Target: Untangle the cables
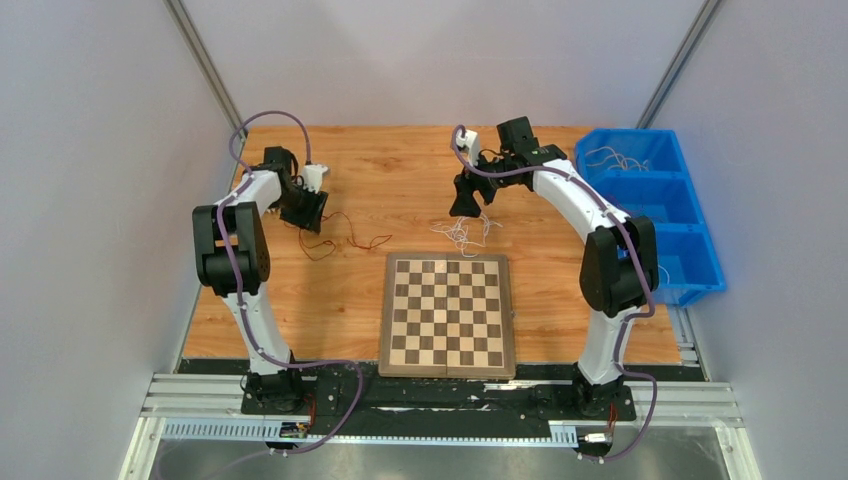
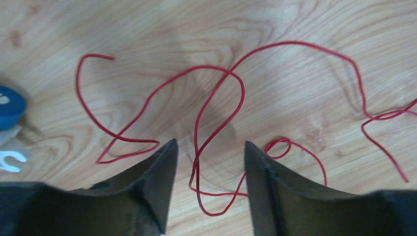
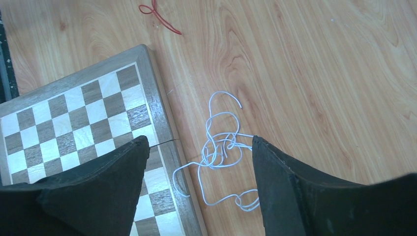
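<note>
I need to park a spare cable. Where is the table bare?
Bare wood lies far, between the left pincer and right pincer, and near, left of the chessboard. Crowded: red cable under the left pincer, white tangle between right pincer and chessboard.

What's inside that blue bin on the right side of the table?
In the blue bin, the far compartment holds a few thin pale wires. The near compartment is partly covered by the right arm, but a bit of pale wire can be seen there.
</note>
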Robot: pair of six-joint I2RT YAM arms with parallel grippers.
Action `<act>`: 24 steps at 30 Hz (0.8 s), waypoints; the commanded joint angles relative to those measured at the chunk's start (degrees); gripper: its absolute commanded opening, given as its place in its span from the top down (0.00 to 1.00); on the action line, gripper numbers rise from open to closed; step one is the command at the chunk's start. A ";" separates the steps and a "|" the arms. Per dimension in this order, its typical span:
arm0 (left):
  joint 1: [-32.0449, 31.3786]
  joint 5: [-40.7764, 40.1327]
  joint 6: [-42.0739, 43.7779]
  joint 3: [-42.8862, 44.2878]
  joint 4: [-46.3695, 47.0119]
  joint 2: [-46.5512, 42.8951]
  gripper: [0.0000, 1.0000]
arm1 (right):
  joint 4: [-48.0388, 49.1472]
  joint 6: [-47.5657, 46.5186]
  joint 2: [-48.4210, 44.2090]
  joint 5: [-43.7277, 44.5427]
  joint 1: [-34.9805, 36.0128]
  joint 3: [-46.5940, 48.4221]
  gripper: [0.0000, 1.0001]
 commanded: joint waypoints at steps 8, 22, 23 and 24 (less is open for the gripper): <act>0.03 6.70 2.54 -1.63 -2.83 -6.57 1.00 | 14.87 5.79 -9.31 -10.36 0.59 -3.93 0.21; -14.12 33.68 0.74 7.45 -6.09 -26.08 1.00 | 35.58 14.29 -17.54 -13.64 12.05 -6.28 0.03; -14.67 35.11 0.78 8.66 -6.14 -26.41 1.00 | 35.78 14.23 -17.90 -13.80 12.90 -6.19 0.01; -15.95 36.48 0.85 9.23 -6.25 -27.01 1.00 | 35.95 14.06 -18.30 -13.75 13.70 -6.23 0.00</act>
